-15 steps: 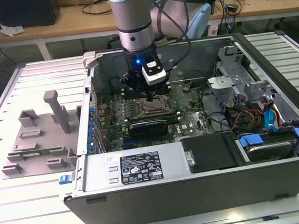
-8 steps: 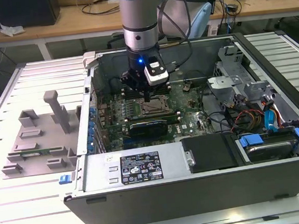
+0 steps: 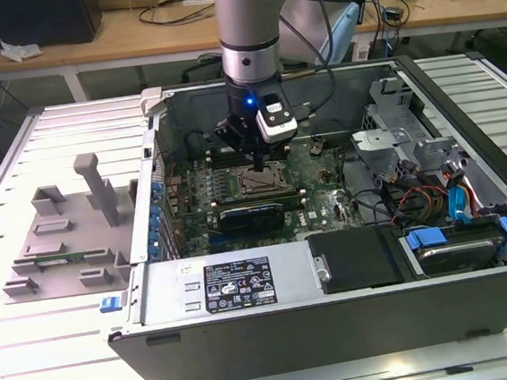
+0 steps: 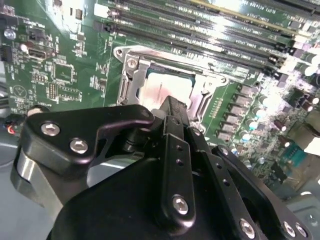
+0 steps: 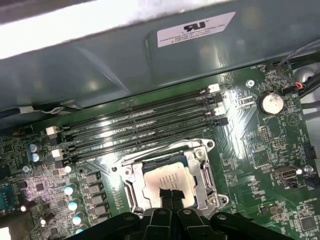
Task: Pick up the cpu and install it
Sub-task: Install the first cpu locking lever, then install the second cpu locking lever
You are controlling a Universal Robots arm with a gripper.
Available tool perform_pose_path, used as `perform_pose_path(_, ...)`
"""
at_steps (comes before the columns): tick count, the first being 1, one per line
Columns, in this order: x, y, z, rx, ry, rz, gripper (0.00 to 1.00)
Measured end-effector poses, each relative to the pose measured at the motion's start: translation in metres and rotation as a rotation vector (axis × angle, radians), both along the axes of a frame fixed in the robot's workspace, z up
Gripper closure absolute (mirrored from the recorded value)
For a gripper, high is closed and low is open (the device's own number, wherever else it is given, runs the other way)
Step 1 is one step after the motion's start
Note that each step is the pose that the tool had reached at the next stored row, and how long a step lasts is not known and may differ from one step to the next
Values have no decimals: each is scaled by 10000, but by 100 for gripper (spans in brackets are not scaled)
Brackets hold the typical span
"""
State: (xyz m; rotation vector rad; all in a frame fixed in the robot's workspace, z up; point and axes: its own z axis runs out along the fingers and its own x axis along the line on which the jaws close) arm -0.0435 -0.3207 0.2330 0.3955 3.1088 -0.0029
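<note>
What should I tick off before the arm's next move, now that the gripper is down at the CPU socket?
1. CPU lies inside the socket frame: ok, seen in both wrist views.
2. CPU sits flat and fully seated: cannot tell; the gripper covers its near edge.
3. Gripper is centred over the chip: ok, its tip meets the metal top in the first wrist view.
4. Gripper has let go: ok, it holds nothing.
5. Memory slots beside the socket are free of the gripper: ok.
6. Arm stands clear of the computer case walls: ok in the exterior view.
</note>
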Motion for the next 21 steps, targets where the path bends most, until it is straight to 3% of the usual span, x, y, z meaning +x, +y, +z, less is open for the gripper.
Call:
perform_pose_path(2,0,0,85,0,1,1,89)
perform_pose_path(3,0,0,92,1,0,1,89)
perform_pose_path(17,0,0,95,1,0,1,89)
perform_pose_path(19,-1,-20,95,0,1,2,89)
perform_pose_path(20,-1,-61,95,-1,1,1,89)
perform_pose_path(21,-1,-72,95,0,1,1,89)
